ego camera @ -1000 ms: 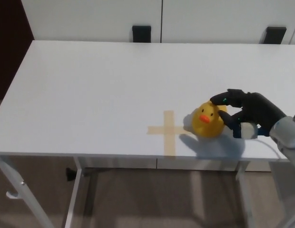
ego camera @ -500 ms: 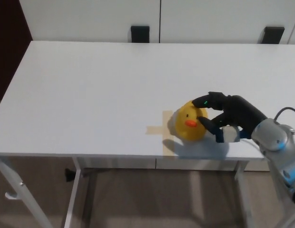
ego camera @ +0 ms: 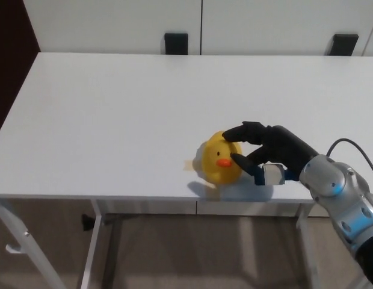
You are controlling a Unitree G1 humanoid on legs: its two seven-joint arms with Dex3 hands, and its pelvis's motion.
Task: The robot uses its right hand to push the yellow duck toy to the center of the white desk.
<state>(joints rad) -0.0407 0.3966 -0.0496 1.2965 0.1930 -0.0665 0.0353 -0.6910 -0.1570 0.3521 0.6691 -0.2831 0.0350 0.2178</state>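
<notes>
The yellow duck toy (ego camera: pixel 218 159) with an orange beak sits on the white desk (ego camera: pixel 114 114) near its front edge, covering most of a tan tape cross (ego camera: pixel 189 164). My right hand (ego camera: pixel 266 149) presses against the duck's right side, black fingers (ego camera: pixel 242 132) spread apart and touching its top and flank without closing around it. The silver right forearm (ego camera: pixel 340 195) comes in from the lower right. My left hand does not show.
The desk's front edge (ego camera: pixel 144 197) runs just below the duck. Two black chair backs (ego camera: pixel 176 43) (ego camera: pixel 344 44) stand behind the far edge. White desk legs (ego camera: pixel 96 253) and a brown floor lie beneath.
My right hand has swept left, pushing the duck leftward from right of the tape cross onto it. The duck has also turned, its beak facing more toward the front.
</notes>
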